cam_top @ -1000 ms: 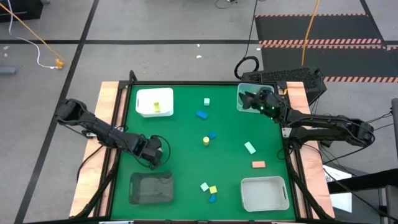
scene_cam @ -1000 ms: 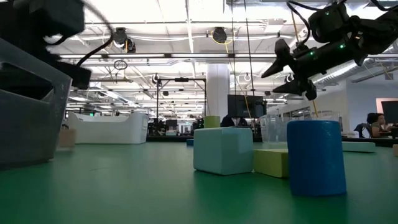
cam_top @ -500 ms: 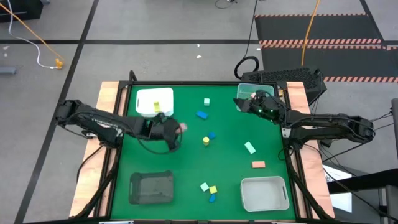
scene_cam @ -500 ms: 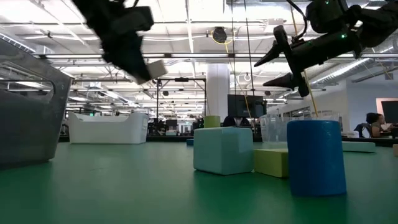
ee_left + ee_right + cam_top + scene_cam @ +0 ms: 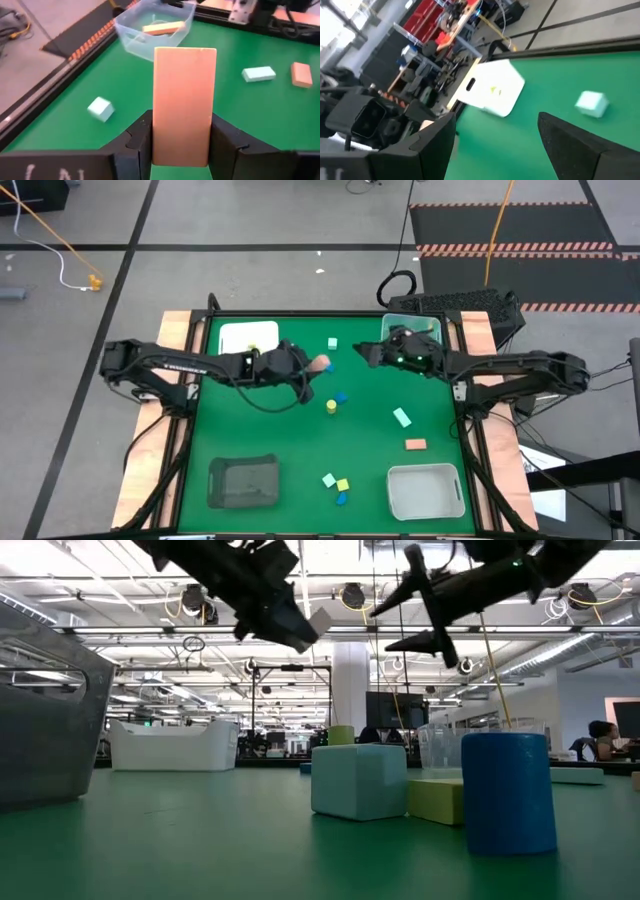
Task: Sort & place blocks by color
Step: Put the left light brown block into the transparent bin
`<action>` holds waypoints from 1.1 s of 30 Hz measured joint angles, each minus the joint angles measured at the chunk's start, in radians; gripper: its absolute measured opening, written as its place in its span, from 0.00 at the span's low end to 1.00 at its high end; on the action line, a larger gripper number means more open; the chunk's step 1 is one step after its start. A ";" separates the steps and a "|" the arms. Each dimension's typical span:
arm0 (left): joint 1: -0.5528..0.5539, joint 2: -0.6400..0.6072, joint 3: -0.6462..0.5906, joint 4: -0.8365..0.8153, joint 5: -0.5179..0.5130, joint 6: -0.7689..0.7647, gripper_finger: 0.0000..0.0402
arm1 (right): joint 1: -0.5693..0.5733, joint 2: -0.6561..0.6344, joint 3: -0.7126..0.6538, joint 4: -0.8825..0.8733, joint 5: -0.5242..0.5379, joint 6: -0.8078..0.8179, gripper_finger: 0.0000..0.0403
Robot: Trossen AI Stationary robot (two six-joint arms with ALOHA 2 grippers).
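Left hand (image 5: 312, 366) grips a salmon pink bar (image 5: 184, 105) between its fingers (image 5: 137, 145), raised above the green bench (image 5: 290, 440) toward the far middle, right of the white tray (image 5: 240, 335). Right hand (image 5: 368, 354) hangs open and empty near the clear tray (image 5: 155, 30), where another pink bar (image 5: 162, 28) lies. Remaining blocks, among them a blue cube (image 5: 341, 397) and a mint bar (image 5: 402, 417), are scattered over the bench.
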 joint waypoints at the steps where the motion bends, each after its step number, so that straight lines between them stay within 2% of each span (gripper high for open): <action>1: -0.001 0.016 0.000 0.032 0.002 0.004 0.33 | 0.007 0.027 0.019 0.001 0.000 -0.002 0.67; 8: -0.003 0.068 0.000 0.066 0.002 -0.024 0.33 | 0.027 0.188 0.115 -0.001 -0.004 0.028 0.67; 13: 0.007 0.068 0.000 0.064 -0.013 -0.025 0.33 | 0.033 0.275 0.178 0.006 -0.077 0.061 0.67; 15: 0.015 0.068 0.000 0.050 -0.015 -0.025 0.33 | 0.040 0.299 0.200 0.007 -0.075 0.058 0.67; 22: 0.025 0.068 0.000 0.000 -0.021 -0.028 0.33 | 0.054 0.319 0.215 0.105 -0.087 0.048 0.67; 33: 0.043 0.068 0.000 0.128 -0.030 0.039 0.33 | 0.060 0.319 0.215 0.072 -0.081 0.058 0.67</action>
